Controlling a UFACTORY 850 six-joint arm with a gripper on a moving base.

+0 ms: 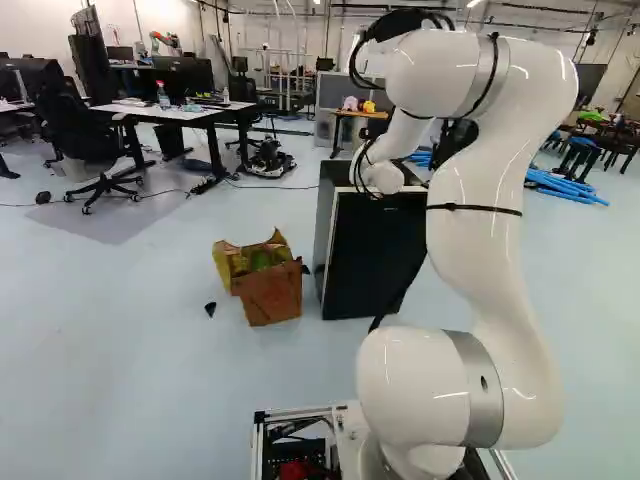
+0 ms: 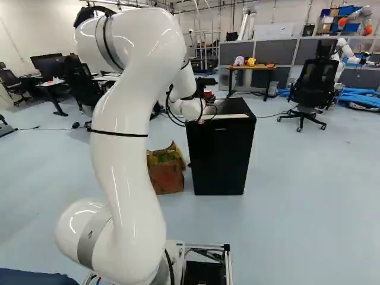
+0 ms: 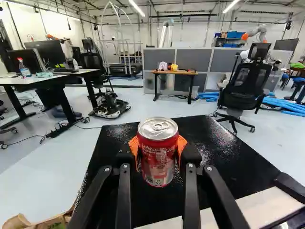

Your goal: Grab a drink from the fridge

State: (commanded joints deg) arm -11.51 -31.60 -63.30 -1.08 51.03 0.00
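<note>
Fingers of the black two-fingered gripper (image 2: 205, 84) with orange pads are closing around a red aluminium drink can with a silver lid (image 3: 158, 152), one pad pressing on each side. The can is standing upright in the grip, over the black top of the small dark box-shaped fridge (image 2: 219, 157), between its left and right edges and beyond the pale strip that is running along its near edge; whether the can's base is touching the top, I cannot tell.

My white arm (image 2: 127, 148) is reaching forward from its base joint, its wrist bending over the fridge's near left part. On the floor, just beside the fridge's left side, an open brown cardboard box (image 1: 270, 295) is sitting with yellow-green material showing inside. A small dark wedge-shaped piece (image 1: 210, 309) is lying near the box's left side.

Farther off, a black mesh office chair (image 2: 313, 86) is standing to the right, a wooden-topped table (image 2: 252, 67) is standing by grey partition panels (image 3: 193, 59), and blue tubes (image 3: 292, 107) are lying on the floor.
</note>
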